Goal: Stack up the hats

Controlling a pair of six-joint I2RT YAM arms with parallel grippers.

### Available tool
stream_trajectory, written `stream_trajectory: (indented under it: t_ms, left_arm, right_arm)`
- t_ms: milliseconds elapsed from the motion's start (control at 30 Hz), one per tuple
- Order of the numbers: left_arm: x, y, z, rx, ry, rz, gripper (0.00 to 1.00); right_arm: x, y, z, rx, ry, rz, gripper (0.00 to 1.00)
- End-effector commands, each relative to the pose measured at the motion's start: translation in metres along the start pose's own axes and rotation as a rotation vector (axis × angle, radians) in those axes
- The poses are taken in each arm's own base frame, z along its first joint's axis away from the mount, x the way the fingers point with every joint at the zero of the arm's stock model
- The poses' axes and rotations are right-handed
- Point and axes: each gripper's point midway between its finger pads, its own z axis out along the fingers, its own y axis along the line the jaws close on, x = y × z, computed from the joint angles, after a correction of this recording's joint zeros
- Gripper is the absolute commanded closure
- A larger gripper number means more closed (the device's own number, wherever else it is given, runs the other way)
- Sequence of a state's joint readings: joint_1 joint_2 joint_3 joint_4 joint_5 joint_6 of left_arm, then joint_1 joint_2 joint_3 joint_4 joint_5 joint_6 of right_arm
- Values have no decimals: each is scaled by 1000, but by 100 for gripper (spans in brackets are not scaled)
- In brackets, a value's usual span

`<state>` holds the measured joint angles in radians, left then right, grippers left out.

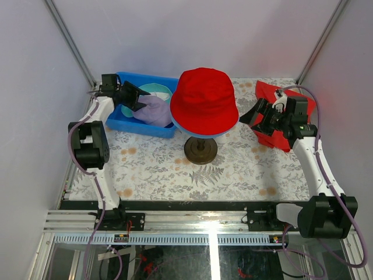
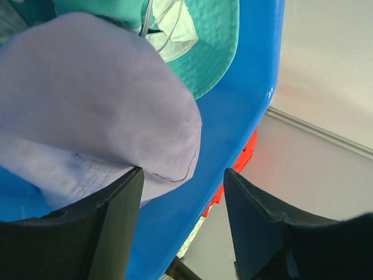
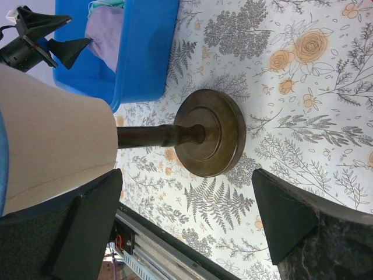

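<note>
The near tabletop (image 1: 233,175), covered in a floral print, is bare of hats. At its middle stands a dark round metal stand base (image 1: 201,150) with a thin post. In the right wrist view the post carries a beige mannequin head (image 3: 52,134).

A red cloth bucket hat (image 1: 204,99) sits on that head. A blue cloth bucket hat (image 1: 201,136) lies under it, with only its brim edge showing. Two hats are stacked.

To the right of the stand the right hand (image 1: 256,114) hovers with its fingers apart, holding nothing. It is aimed at the stand. A flat red cloth (image 1: 269,92) lies behind it.

At the far left a blue plastic bin (image 1: 140,127) holds the other two hats. The pale lilac cloth bucket hat (image 2: 87,87) lies nearer. The teal cloth bucket hat (image 2: 215,52) is behind it and partly beneath it.

The left hand (image 2: 183,175) reaches into the bin with its fingers apart, clamped on nothing. One finger touches the lilac brim, or sits just beside it.

Judged risks:
- The left hand may pinch only a thin fold of soft brim, which could slip out during the lift.
- A deeper grasp could catch the teal hat too, or strike the bin wall and shift the bin.
- The stand looks top-heavy. A nudge from either arm, or a hat dragged across it, could tip it or pull the red hat off.
</note>
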<state>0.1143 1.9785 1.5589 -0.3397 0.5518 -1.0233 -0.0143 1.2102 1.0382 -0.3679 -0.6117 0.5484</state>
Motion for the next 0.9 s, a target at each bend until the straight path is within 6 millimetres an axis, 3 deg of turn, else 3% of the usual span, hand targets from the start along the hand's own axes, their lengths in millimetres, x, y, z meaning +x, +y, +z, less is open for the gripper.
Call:
stream_trajectory:
  t_ms: [0,300,533,600,700,767,867]
  left_arm:
    - [-14,-13,10,41,-30,-18,44]
    - [-11,5,25,13,2,-39,42]
    - [-15,2,40,22,29,-40,45]
    - [-15,4,44,22,45,-44,53]
    - [-13,5,45,25,59,-44,82]
    - [-11,4,45,31,69,-44,96]
    - [-7,-7,36,57,83,-36,100]
  right_arm:
    - [-11,4,-7,-25,-47,-41,0]
    - [-18,0,-5,-23,-59,-25,0]
    - [-20,1,-5,-26,-69,-18,1]
    - [-21,2,-5,-28,-72,-19,0]
    - [-22,2,-6,-26,-78,-19,0]
    - [-24,4,-7,-29,-84,-22,0]
    - [-26,5,-5,-39,-88,-15,0]
